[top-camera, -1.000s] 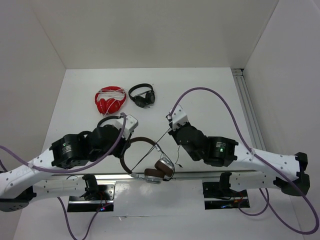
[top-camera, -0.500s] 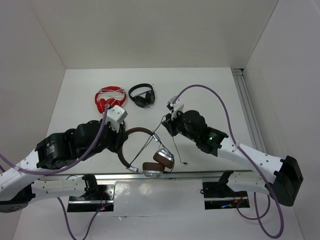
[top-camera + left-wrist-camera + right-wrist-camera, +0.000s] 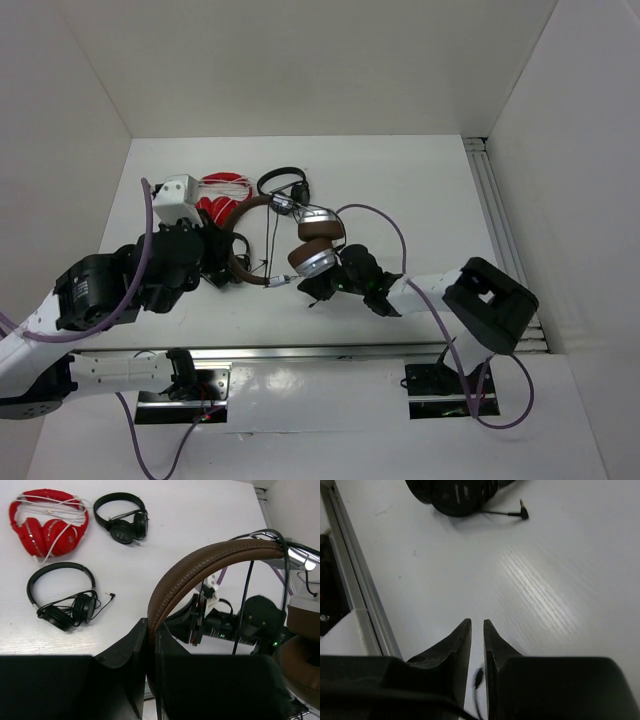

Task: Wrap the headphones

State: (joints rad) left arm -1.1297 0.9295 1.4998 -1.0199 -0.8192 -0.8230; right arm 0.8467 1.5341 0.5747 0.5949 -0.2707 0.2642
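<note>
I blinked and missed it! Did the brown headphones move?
Yes. The brown headphones moved toward the back of the table and are now held high above it.

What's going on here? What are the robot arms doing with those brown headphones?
The left gripper is clamped on the brown headband of the headphones and holds them up. The right gripper is low over the table, its fingers nearly together with the thin dark cable between them. The cable looks loose, not wrapped up yet. A red pair and two black pairs lie on the table nearby.
</note>
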